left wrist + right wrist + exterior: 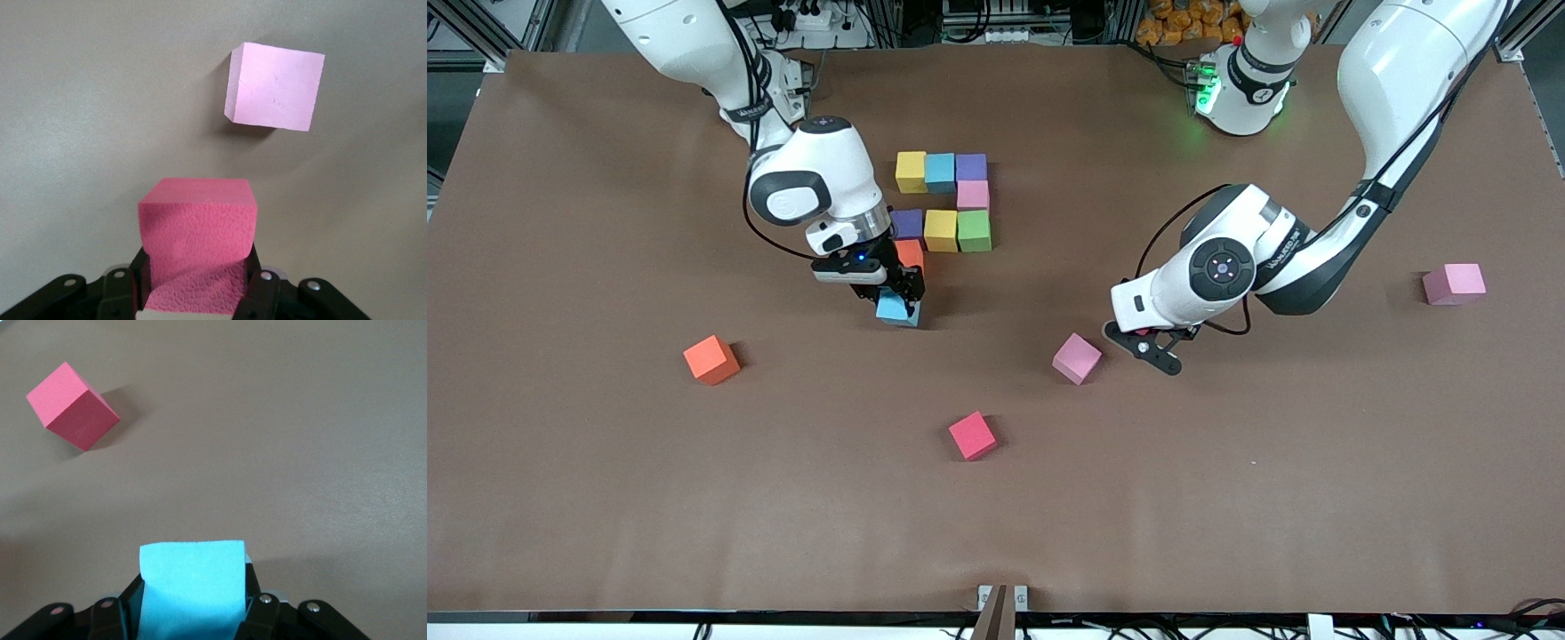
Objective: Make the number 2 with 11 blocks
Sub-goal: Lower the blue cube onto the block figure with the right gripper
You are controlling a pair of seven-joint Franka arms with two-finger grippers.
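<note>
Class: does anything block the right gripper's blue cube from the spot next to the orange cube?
Nothing visible does. The right gripper holds the light blue cube directly beside the orange cube, on its front-camera side.

I count fourteen small matte foam cubes [940, 229]: two yellow [911, 171], two light blue [940, 172], two purple [971, 166], two orange [711, 359], one green [974, 230], three pale pink [1076, 358], one red [972, 436], one deep pink [197, 223].

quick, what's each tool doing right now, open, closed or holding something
Left tool: closed on a pink block, over the table beside a loose pink block.
Right tool: closed on a light blue block.
</note>
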